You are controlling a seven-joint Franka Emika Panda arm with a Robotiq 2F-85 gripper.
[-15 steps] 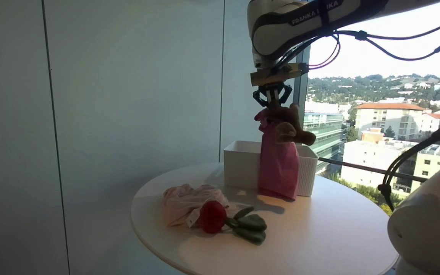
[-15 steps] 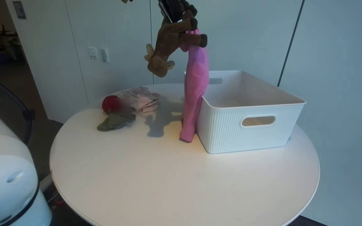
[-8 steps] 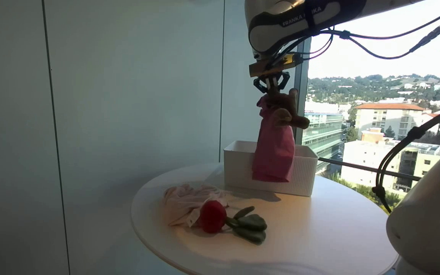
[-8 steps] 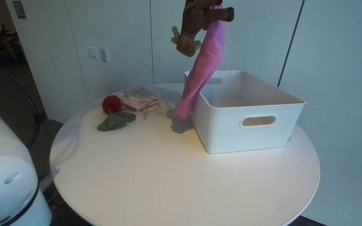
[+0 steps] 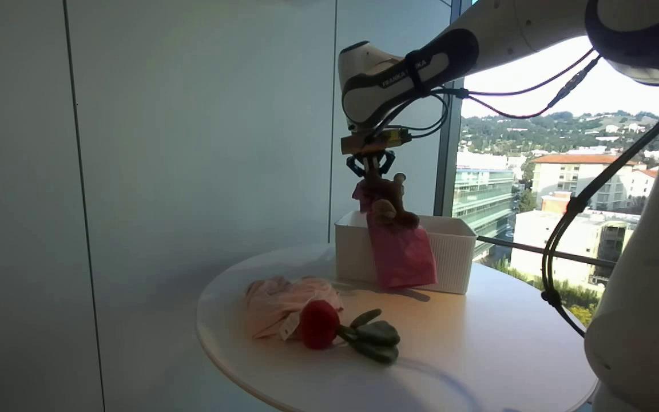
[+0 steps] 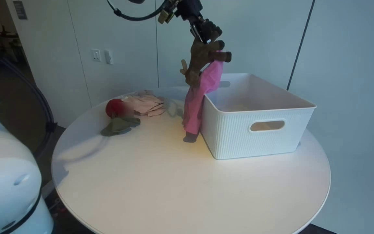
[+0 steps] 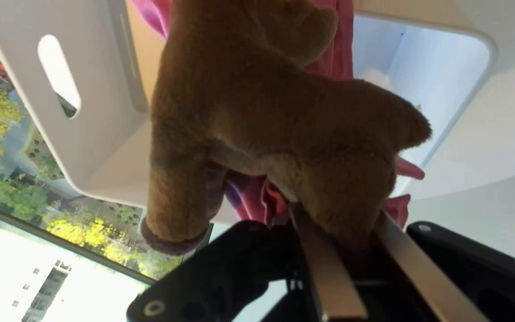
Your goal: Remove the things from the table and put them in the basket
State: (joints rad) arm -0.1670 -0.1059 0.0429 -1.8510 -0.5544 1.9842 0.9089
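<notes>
High up, the tool (image 7: pixel 339 211), nearly closed, pinches a stuffed animal (image 7: pixel 257 105), probably so the pink cloth (image 5: pixel 403 256) clears the basket (image 6: pixel 261 141).

Brown plush four-legged toy (image 7: pixel 257 107): tan ears (image 6: pixel 184 66), near-black hooves (image 6: pixel 228 57). Limp pink fabric cloth (image 5: pixel 401 260): bright to dusky shades. Rectangular white plastic basket (image 6: pixel 232 136): fine vertical ribs outside. Crumpled pale-pink cloth (image 5: pixel 278 303): white tag (image 5: pixel 289 325). Round red soft-looking toy (image 5: pixel 318 325): dark green leaves (image 5: pixel 378 333). Round white table (image 6: pixel 190 185): plain top, yellowish tint beside basket. Black gripper (image 7: pixel 340 214): silvery metal fingers (image 7: pixel 329 277).
</notes>
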